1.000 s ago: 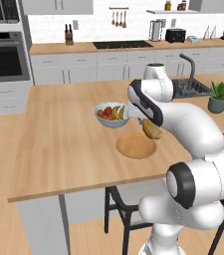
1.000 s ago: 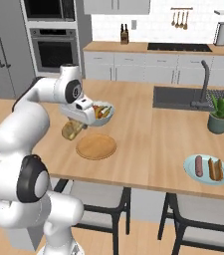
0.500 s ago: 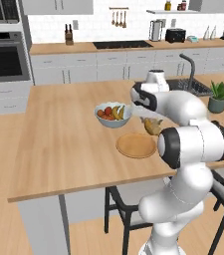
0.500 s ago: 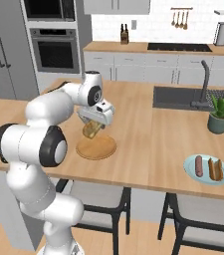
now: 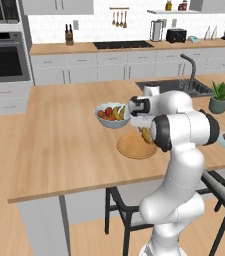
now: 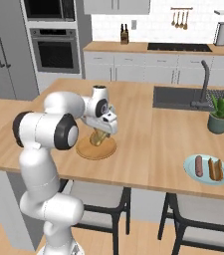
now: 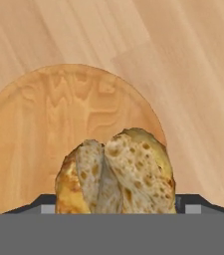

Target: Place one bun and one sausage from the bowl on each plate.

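Long wooden island counter across the kitchen, sink set into its far side. White arm folded low over the counter's middle. Pale blue-grey fruit bowl with bananas and apples just behind the tan-orange plate. Pale blue-green plate well apart toward the counter's right end, carrying a sausage and a bun side by side. Potted plant near the sink. Gripper directly above the tan-orange plate, jaws spread wide and clamped on a split golden bun, held between the fingertips over the plate's near part in the hand view; contact with the plate not discernible.
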### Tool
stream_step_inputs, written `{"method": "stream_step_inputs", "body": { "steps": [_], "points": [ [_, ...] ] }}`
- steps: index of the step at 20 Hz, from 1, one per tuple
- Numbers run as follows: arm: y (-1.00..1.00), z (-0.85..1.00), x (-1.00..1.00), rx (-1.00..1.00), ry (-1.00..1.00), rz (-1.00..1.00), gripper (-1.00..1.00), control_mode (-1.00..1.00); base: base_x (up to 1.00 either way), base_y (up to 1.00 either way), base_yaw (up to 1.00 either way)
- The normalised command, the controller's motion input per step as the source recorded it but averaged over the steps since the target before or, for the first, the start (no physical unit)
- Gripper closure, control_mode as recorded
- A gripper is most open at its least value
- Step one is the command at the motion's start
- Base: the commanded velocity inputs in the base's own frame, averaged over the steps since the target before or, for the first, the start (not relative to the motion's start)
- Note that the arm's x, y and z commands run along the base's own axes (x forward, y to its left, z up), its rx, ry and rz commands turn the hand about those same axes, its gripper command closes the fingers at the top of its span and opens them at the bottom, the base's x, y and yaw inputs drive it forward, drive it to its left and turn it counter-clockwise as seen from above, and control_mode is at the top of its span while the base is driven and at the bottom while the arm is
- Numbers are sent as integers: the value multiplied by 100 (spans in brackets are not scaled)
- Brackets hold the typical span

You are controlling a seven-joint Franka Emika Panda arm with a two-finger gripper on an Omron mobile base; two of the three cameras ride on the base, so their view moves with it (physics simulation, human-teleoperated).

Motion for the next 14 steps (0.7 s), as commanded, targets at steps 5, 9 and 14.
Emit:
{"method": "stream_step_inputs", "body": {
  "steps": [5,9,14],
  "points": [
    [0,-44,1,0,7,0,100,-100,0,0,0],
    [0,-40,0,0,3,0,100,-100,0,0,0],
    [0,-26,2,0,0,0,100,-100,0,0,0]
  ]
}}
